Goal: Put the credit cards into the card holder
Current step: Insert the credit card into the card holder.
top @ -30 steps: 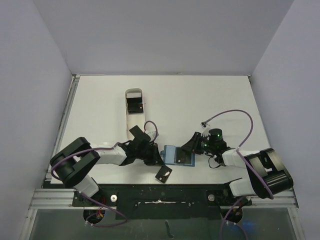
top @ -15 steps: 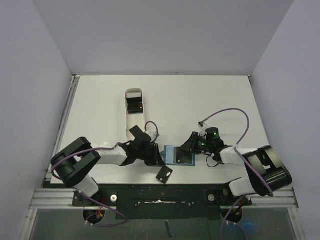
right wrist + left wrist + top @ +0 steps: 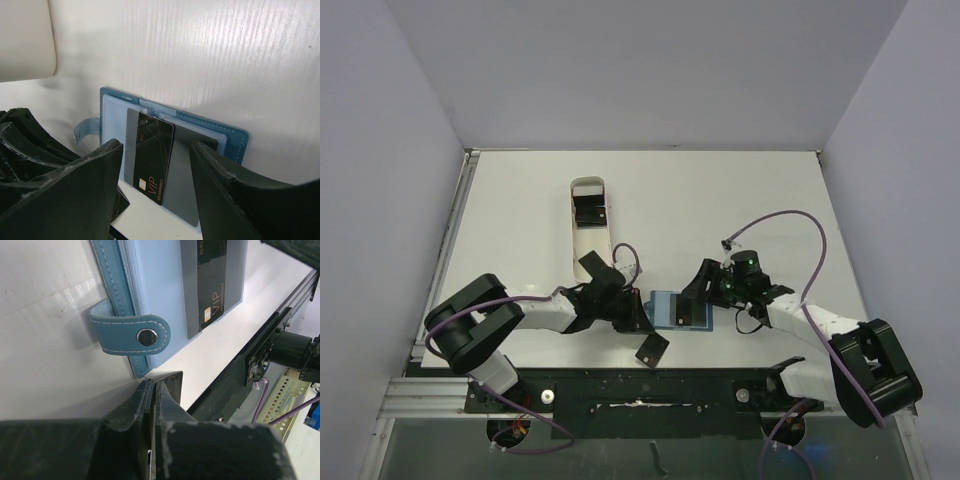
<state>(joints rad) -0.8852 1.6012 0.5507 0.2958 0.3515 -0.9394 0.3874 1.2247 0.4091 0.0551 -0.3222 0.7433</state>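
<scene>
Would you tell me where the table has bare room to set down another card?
Bare: the far right of the table, beyond the white tray, and the strip between that tray and the left edge. Crowded: the near centre, where the left gripper, right gripper, card holder and a held credit card cluster.

Three black cards (image 3: 652,348) are in sight, though the one in the tray may hide more. One blue wallet (image 3: 662,306). One white tray (image 3: 590,243).

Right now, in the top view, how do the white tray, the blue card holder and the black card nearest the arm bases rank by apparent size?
1. white tray
2. card holder
3. black card, clearly smallest
</scene>
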